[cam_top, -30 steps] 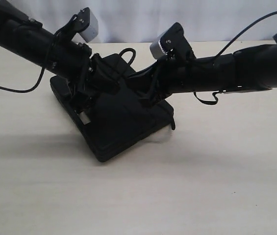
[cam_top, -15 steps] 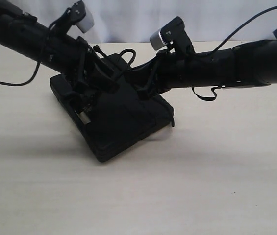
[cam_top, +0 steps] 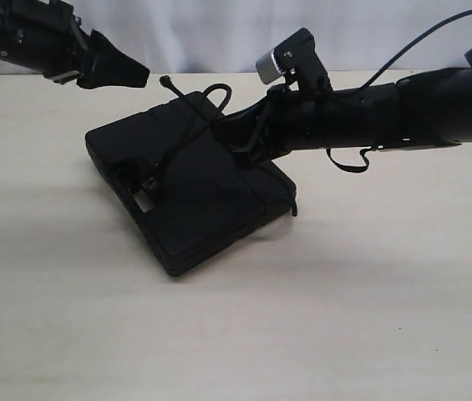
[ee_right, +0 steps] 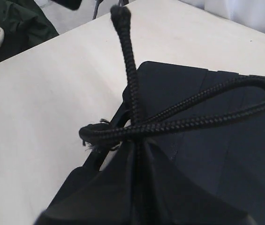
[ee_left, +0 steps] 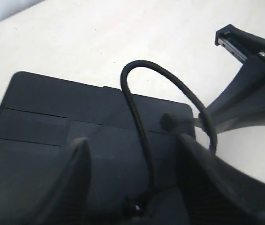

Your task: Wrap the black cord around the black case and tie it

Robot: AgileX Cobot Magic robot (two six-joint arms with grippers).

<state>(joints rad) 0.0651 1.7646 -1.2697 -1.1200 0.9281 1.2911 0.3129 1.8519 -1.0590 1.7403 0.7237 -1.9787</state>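
The black case (cam_top: 202, 209) lies flat on the table, left of centre. The black cord (cam_top: 187, 125) runs from its handle cut-out up over the lid; a stiff end and a loop stick up at the far edge. My right gripper (cam_top: 237, 144) rests over the case's far right part, shut on the cord. In the right wrist view the right gripper (ee_right: 139, 150) pinches the cord (ee_right: 193, 123) beside a frayed knot (ee_right: 89, 135) above the case (ee_right: 226, 154). My left gripper (cam_top: 135, 77) hangs open, up and left of the case. Between its fingers (ee_left: 78, 173) the cord (ee_left: 137, 117) shows below.
The pale table (cam_top: 344, 317) stretches to the front and right. A white backdrop (cam_top: 219, 33) stands behind the far edge. A thin cable loop (cam_top: 348, 163) droops from the right arm. Green cloth (ee_right: 19, 23) lies beyond the table.
My left arm has lifted off the case and pulled back up and to the left, leaving the cord lying across the lid. The right arm has barely moved, still gripping the cord.
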